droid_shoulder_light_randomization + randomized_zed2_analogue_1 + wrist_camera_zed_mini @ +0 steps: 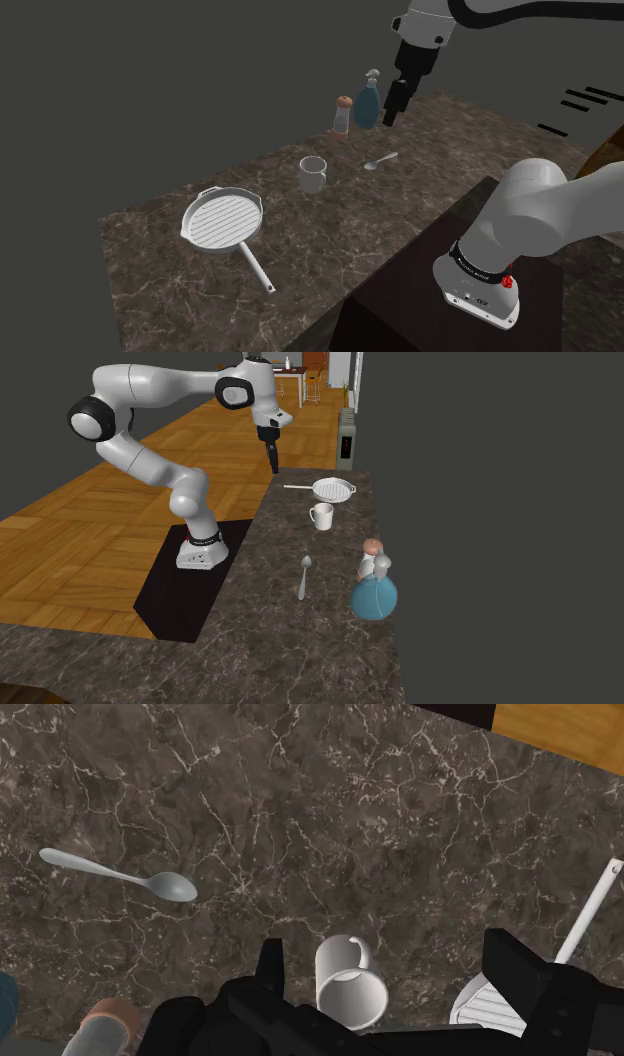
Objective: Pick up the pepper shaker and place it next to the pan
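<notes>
Two black fingers [270,976] of the gripper [394,111] are standing apart, clasping nothing, and the hand is hanging above the dark marbled counter [160,285]. The pepper shaker [343,114], brown-capped, is standing upright toward the counter's far end in the shoulder view, just beside a blue bottle [367,100] and well apart from the ribbed pan [222,220]. Between them a white mug [313,174] is standing and a spoon [381,160] is lying.

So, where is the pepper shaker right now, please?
In the shoulder view the pepper shaker stands upright near the far edge of the counter, just left of the blue bottle.
</notes>
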Robot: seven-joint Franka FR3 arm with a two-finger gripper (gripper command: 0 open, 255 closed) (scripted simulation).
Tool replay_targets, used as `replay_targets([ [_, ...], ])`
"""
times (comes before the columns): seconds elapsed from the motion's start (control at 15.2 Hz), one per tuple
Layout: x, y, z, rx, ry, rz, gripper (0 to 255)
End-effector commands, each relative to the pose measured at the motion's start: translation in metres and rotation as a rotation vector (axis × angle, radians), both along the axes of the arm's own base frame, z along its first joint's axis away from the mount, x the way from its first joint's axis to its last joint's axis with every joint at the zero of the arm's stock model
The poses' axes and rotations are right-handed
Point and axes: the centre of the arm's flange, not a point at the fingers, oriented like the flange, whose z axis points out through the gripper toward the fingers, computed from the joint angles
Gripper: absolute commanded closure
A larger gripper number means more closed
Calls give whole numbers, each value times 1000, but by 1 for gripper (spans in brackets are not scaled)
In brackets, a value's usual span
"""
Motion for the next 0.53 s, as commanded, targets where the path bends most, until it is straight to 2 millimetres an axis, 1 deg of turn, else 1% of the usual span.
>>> replay_targets([
  [0.0, 0, 0, 0, 0, 0, 0, 0],
  [0.46, 62, -60, -29, -5, -7, -11, 0],
])
